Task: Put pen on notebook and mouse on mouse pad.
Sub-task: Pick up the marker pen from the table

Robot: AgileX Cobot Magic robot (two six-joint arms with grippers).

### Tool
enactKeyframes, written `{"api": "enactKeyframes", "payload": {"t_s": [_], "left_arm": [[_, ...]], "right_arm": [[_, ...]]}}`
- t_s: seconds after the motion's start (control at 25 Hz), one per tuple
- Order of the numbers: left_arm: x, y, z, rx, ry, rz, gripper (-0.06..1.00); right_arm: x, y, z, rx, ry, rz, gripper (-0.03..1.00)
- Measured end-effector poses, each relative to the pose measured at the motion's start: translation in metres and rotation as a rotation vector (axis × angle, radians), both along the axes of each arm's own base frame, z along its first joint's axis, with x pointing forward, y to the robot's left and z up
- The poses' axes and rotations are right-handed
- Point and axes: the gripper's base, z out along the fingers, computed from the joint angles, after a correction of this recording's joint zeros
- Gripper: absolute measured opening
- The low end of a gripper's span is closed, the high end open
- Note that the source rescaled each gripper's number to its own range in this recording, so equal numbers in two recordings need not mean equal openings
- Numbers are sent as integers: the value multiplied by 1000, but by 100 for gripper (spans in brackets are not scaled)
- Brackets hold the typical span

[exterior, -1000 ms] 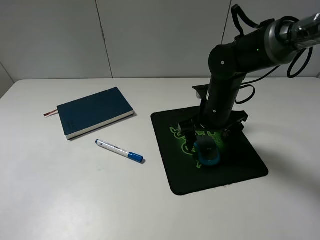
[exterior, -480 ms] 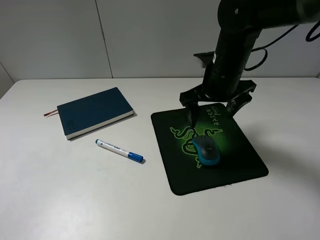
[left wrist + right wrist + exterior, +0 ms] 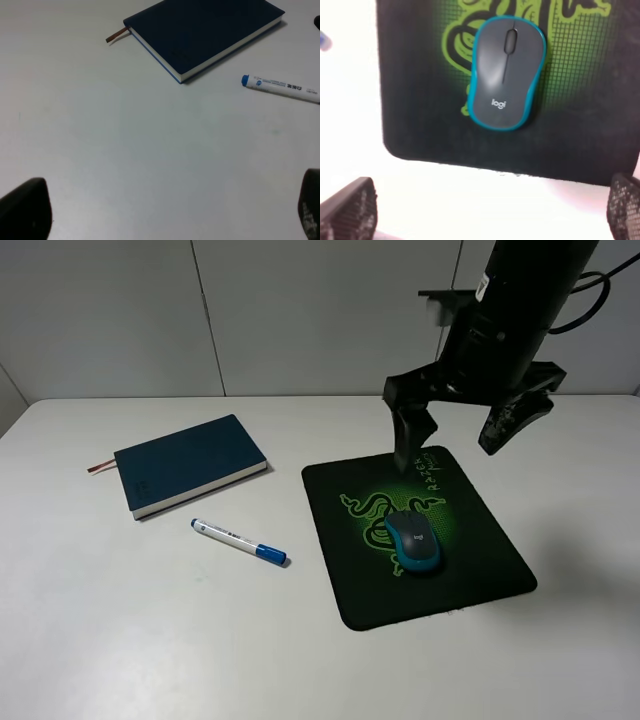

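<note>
**Exterior high view.** The right gripper point(image 3: 452, 443) hangs above the far edge of the mouse pad point(image 3: 350, 592). Its arm is cut off by the top of the frame. Its 2 fingers point(image 3: 405, 435) stand wide apart and hold nothing. The mouse point(image 3: 413, 543) lies on the mouse pad, over part of the green snake logo and clear of the fingers. The notebook point(image 3: 188, 462) lies closed on the white tabletop point(image 3: 120, 640), left of the pad. The pen point(image 3: 238, 541) lies on the tabletop near the notebook's front edge, not touching it.

**Left wrist view.** The left gripper point(image 3: 170, 207) shows only as 2 dark fingertips cut by the lower corners, spread wide over the tabletop. 1 end of the pen runs out of the frame. This view shows the barrel's printed text and the notebook's ribbon point(image 3: 116, 35) closer up than the high view does.

**Right wrist view.** Slightly blurred, it alone shows the mouse's scroll wheel and white lettering.

**Change.** 1 s ago the right gripper stood low, straddling the mouse and hiding much of the logo. It has since risen, and the mouse is now fully exposed. The mouse, pen and notebook have not moved.
</note>
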Motion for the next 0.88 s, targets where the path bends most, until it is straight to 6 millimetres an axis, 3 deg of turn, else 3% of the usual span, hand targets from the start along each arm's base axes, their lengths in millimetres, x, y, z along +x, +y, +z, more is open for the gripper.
{"api": "enactKeyframes", "payload": {"t_s": [0.24,0.36,0.88], "left_arm": [[0,0,0,0,0,0,98],[0,0,0,0,0,0,98],[0,0,0,0,0,0,98]], "right_arm": [[-22,-9,40,88,-99,17,100],[-43,-21,59,115,-160,42,100],[-161,-90,64,165,-315,68,100]]}}
